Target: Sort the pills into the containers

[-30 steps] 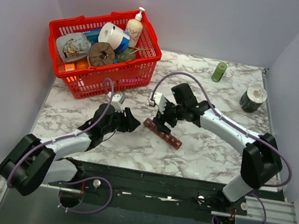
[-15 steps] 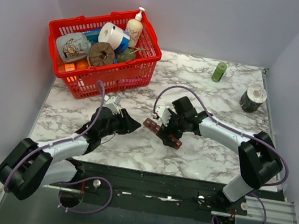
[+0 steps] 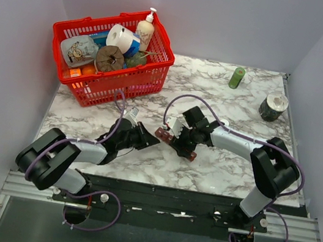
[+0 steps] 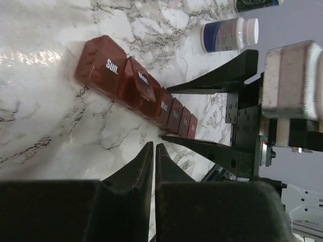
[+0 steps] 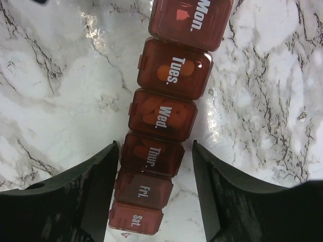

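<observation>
The containers are a dark red-brown strip [image 3: 175, 144] of day-marked compartments lying at the table's middle. It also shows in the left wrist view [image 4: 135, 89] and the right wrist view [image 5: 166, 115]. Orange pills show through the Tues., Wed. and Thur. lids. The Mon. lid looks tilted up. My right gripper [image 3: 184, 138] is open and straddles the strip at the Thur. and Fri. compartments [image 5: 154, 146], its left finger close against the strip's side. My left gripper [image 3: 150, 139] is shut and empty [image 4: 153, 146], low over the table just short of the strip's Sun. end.
A red mesh basket [image 3: 111, 57] full of items stands at the back left. A green bottle [image 3: 237, 78] and a dark jar [image 3: 273, 106] stand at the back right. A white-capped pill bottle [image 4: 229, 35] lies beyond the strip.
My right gripper has drawn in and come down over the strip's near part. My left gripper has reached to the right, closer to the strip's Sun. end. The strip has hardly moved.
</observation>
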